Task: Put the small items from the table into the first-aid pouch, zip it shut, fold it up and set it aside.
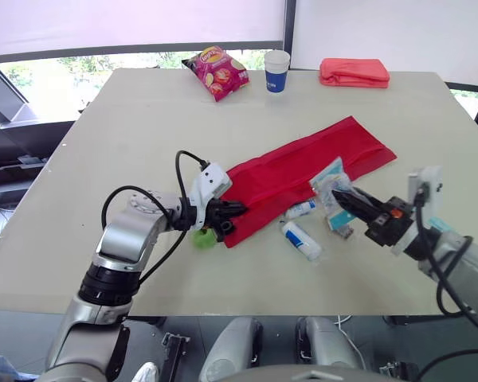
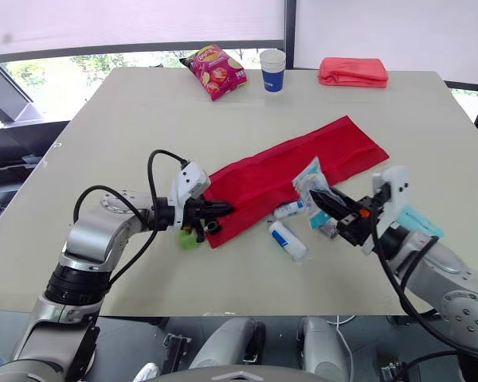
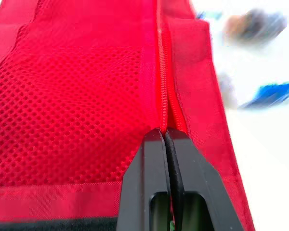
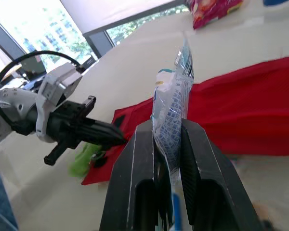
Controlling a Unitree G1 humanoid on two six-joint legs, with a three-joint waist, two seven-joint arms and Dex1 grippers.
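The long red first-aid pouch (image 1: pixel 303 171) lies unfolded across the middle of the table. My left gripper (image 1: pixel 237 208) is at its near end, shut on the pouch edge right at the zipper (image 3: pixel 164 96). A small green item (image 1: pixel 203 237) lies just beside that gripper. My right gripper (image 1: pixel 338 195) hovers over the pouch's near side, shut on a clear blue-printed packet (image 4: pixel 171 103) that stands upright between its fingers. A white roll with blue print (image 1: pixel 301 239) and a smaller white tube (image 1: pixel 301 209) lie on the table beside the pouch.
At the far edge sit a red snack bag (image 1: pixel 215 70), a blue-and-white paper cup (image 1: pixel 276 70) and a folded red cloth (image 1: pixel 354 72). A teal packet (image 2: pixel 418 219) lies by my right arm.
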